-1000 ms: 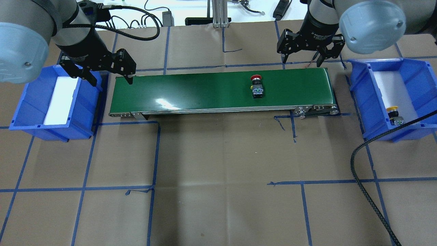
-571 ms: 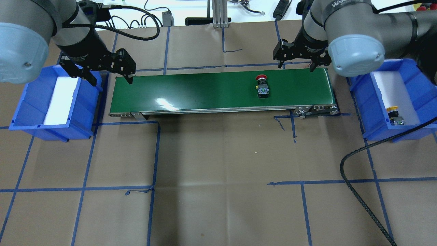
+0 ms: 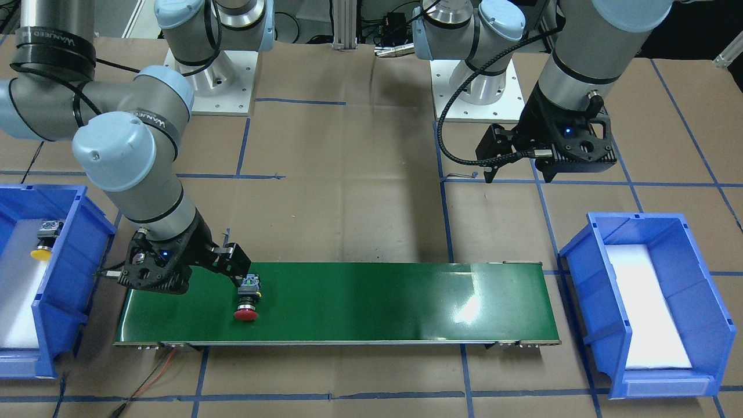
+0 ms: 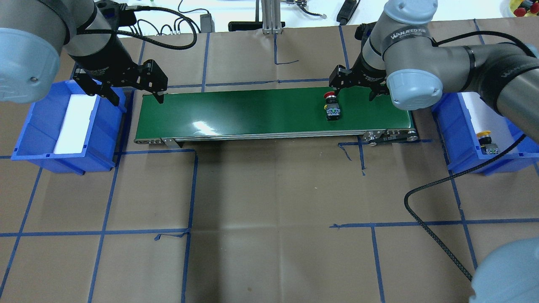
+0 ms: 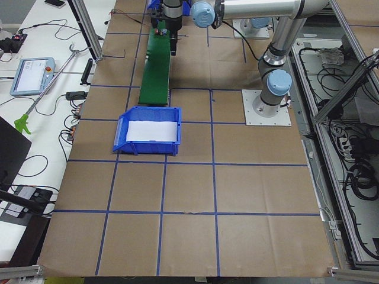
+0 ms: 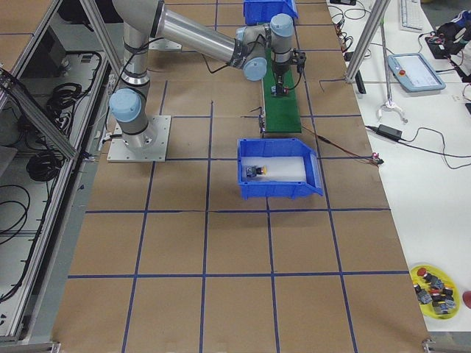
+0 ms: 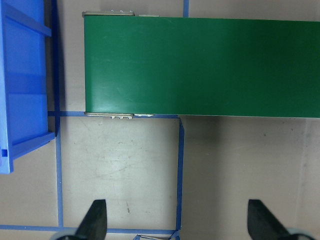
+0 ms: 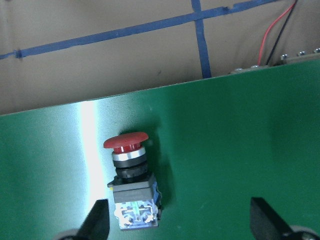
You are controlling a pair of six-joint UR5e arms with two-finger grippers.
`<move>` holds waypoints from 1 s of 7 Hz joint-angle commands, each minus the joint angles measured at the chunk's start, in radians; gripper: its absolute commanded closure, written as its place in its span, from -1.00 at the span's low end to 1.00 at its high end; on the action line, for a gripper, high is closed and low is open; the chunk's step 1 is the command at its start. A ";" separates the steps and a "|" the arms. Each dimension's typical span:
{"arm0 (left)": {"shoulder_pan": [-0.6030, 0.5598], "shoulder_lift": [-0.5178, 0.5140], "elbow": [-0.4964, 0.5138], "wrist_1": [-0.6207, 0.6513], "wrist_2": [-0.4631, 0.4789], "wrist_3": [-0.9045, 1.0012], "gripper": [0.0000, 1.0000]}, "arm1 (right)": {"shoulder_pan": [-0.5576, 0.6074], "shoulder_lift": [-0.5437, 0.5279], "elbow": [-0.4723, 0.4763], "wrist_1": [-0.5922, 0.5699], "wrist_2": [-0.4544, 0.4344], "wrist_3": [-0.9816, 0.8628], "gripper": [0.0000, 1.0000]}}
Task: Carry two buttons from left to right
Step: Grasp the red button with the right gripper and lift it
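The red-capped button [image 4: 332, 108] lies on its side on the green conveyor belt [image 4: 252, 111], near the belt's right end; it also shows in the front view [image 3: 248, 296] and the right wrist view [image 8: 131, 180]. My right gripper [image 4: 353, 90] is open and hovers over the belt, with the red button close to one finger [image 8: 97, 222]. The yellow-capped button [image 4: 486, 143] lies in the right blue bin [image 4: 446, 118]. My left gripper [image 4: 137, 96] is open and empty above the belt's left end, beside the left blue bin [image 4: 33, 126].
The left bin holds only a white liner. A black cable [image 4: 421, 210] loops over the table in front of the right bin. A red wire [image 8: 272, 35] runs behind the belt's right end. A yellow dish of spare parts [image 6: 436, 287] sits far off.
The red button has travelled rightward along the belt. My right gripper has swung left and forward over the belt, next to the button. The left arm has not moved.
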 commanded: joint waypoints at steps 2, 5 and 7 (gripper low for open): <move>0.000 0.000 0.000 0.001 0.000 0.000 -1.00 | 0.001 0.059 -0.001 -0.035 0.017 -0.003 -0.96; 0.000 0.000 0.000 0.001 0.000 0.000 -1.00 | 0.001 0.099 0.002 -0.028 0.010 -0.018 -0.44; 0.000 0.000 0.000 0.001 0.000 0.000 -1.00 | -0.002 0.082 -0.004 -0.011 -0.007 -0.067 0.85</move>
